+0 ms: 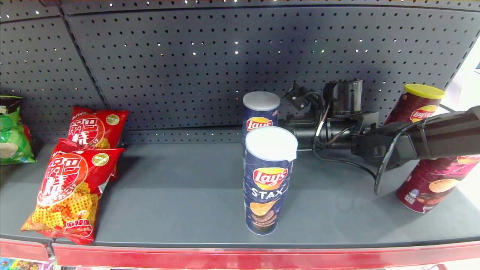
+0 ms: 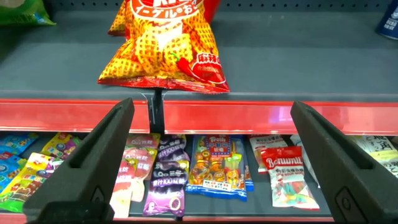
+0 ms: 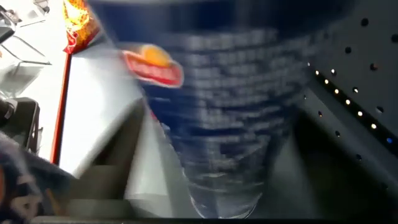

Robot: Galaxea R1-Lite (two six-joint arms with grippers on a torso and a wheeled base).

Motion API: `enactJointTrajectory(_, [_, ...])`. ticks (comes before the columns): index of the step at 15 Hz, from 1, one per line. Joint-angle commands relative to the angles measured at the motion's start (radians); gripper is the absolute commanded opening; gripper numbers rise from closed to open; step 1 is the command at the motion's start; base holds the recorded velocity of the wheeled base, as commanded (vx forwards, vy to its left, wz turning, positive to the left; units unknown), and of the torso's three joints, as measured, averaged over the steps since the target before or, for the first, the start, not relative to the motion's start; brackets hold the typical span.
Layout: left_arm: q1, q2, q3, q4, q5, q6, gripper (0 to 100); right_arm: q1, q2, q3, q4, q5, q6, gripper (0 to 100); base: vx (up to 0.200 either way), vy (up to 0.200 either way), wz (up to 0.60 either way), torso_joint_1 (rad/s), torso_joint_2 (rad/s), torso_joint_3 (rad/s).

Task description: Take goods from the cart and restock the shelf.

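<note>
Two blue chip cans stand upright on the grey shelf (image 1: 180,195): one near the front edge (image 1: 268,187), one behind it by the back wall (image 1: 260,112). My right gripper (image 1: 289,128) comes in from the right, level with the rear can and right beside it. In the right wrist view that blue can (image 3: 230,106) looms close between the jaws; a strip of shelf shows between it and one finger (image 3: 106,174), so the gripper looks open. My left gripper (image 2: 211,168) hangs open and empty in front of the shelf's red edge (image 2: 249,115).
Two red chip cans (image 1: 416,105) (image 1: 431,183) stand at the right, under and behind my right arm. Red snack bags (image 1: 71,191) (image 1: 95,127) and a green bag (image 1: 11,138) lie at the left. Candy packets (image 2: 217,168) fill the lower shelf.
</note>
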Motion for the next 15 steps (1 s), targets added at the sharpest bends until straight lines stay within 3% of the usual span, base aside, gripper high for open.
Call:
enactJointTrajectory(1, [0.000,0.002,0.000,0.000,0.001,-0.001,100,0.002,-0.015,0.009,-0.001,0.000,0.000,100,0.000,0.000,0.00,0.000,0.00,0.000])
enactJointTrajectory(15, [0.000,0.002,0.000,0.000,0.001,0.001,100,-0.046,-0.270,0.305,-0.006,0.002,0.003,100,0.000,0.000,0.00,0.000,0.00,0.000])
